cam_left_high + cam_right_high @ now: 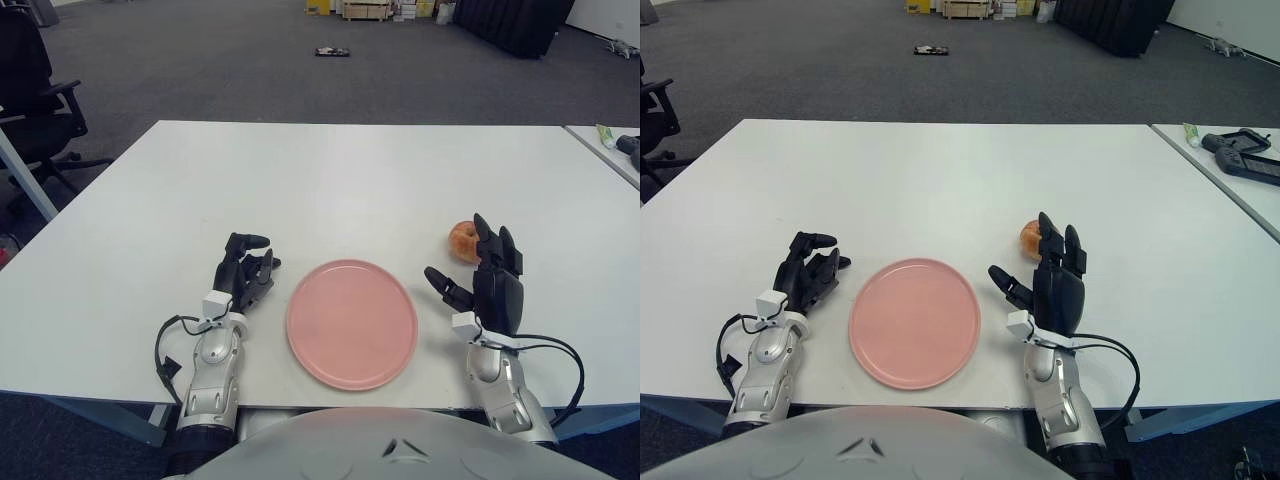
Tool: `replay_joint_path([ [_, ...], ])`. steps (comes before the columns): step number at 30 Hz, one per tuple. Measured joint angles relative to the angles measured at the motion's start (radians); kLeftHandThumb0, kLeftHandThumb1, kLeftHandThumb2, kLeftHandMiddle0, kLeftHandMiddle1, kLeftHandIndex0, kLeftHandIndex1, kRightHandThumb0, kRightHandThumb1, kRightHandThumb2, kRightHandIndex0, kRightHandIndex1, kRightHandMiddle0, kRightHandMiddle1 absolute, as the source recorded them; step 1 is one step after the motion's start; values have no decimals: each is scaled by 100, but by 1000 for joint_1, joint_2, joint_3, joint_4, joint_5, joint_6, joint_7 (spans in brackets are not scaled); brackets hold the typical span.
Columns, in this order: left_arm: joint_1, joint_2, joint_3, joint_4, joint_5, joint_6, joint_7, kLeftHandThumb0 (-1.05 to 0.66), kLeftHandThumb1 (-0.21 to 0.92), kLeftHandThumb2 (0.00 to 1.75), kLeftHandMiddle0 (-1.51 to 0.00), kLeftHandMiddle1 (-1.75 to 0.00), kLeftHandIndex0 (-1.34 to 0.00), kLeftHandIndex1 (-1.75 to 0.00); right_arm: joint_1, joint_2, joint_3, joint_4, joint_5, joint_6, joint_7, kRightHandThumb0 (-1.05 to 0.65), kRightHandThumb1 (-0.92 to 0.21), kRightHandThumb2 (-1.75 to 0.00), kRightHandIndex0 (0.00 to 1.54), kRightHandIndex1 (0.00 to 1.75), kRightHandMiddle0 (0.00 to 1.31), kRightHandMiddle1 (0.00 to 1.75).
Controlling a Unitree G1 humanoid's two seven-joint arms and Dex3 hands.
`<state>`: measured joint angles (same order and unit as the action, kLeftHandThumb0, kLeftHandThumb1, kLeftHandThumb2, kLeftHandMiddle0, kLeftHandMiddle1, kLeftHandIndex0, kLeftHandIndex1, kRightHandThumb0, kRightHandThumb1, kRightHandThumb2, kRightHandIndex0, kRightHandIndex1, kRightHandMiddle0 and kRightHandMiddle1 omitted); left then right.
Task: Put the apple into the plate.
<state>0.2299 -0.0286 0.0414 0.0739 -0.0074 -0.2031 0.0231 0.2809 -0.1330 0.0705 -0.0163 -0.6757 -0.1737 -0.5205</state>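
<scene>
right hand (1055,285) reaching forward, fingers spread, holding nothing; apple (1029,236) sitting just beyond its fingertips, pink plate (914,321) lying just to its left, left hand (807,275) showing farther left past plate

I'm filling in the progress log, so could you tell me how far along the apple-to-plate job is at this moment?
Nothing is finished: the pink plate holds nothing. In hand is the reach: the right hand is raised with fingers spread just in front of the apple, which sits on the white table to the plate's right, not grasped. The left hand shows beside the plate's left edge. Left: grasping, carrying and setting down.
</scene>
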Motion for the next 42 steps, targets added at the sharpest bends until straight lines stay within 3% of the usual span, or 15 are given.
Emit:
replay_joint_path([
  [10, -1, 0, 0, 3, 0, 0, 2, -36, 84, 65, -55, -130, -24, -175, -51, -15, -31, 4, 110, 96, 162, -91, -70, -26, 0, 0, 0, 0],
  [22, -2, 0, 1, 3, -1, 1, 2, -35, 84, 65, -55, -130, -24, -175, -120, -22, -43, 45, 109, 213, 184, -81, -64, -30, 0, 0, 0, 0],
  [31, -3, 0, 1, 3, -1, 0, 2, -35, 84, 64, -56, -130, -24, -175, -176, -37, -51, 90, 118, 236, 188, -81, -58, -43, 0, 0, 0, 0],
  [42, -3, -2, -1, 2, 0, 0, 3, -35, 85, 63, -57, -130, -23, -175, -288, -88, -78, 165, 148, 252, 201, -90, -61, -46, 0, 0, 0, 0],
])
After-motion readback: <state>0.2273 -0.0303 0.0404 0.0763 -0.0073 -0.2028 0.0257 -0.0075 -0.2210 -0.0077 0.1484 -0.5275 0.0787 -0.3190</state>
